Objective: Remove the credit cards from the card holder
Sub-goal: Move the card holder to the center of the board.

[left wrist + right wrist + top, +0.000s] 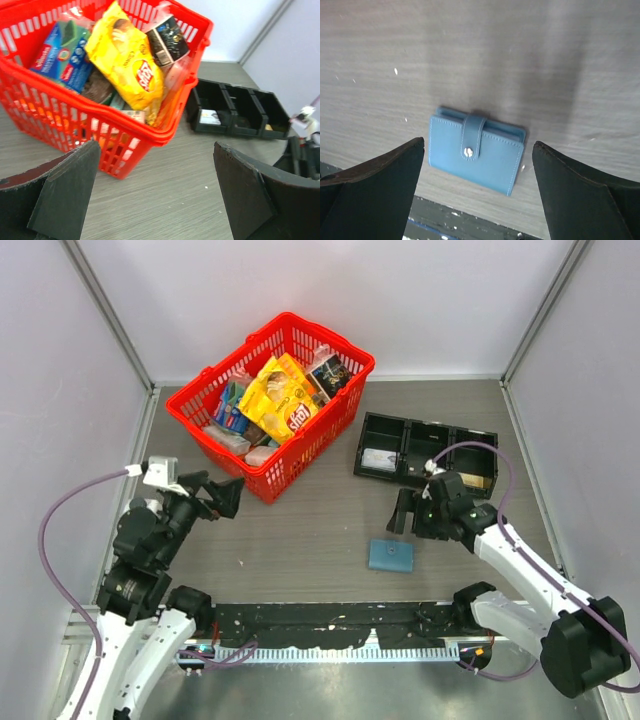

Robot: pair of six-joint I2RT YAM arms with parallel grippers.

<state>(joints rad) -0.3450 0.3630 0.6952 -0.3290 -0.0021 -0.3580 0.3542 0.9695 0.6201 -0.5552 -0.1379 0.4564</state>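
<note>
Right gripper (478, 192) hangs wide open, holding nothing, right over the closed card holder (476, 149) at lower centre of the wrist view, snap tab (471, 136) fastened. Best drop straight, pin it, pop that tab first.

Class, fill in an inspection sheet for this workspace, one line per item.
Surface: grey wood-grain table, a few white specks.
Job's things: blue card holder lying closed, strap snapped; credit cards: none showing at the holder.
Clutter: red basket full of packets; black tray with three compartments, pale card in one, tan item in another.
Hands: left hand open, empty, beside the basket; right hand open, empty, above the card holder.
Cables: purple cable loops by the left hand, another by the right.
Surroundings: pale walls, metal corner posts.
</note>
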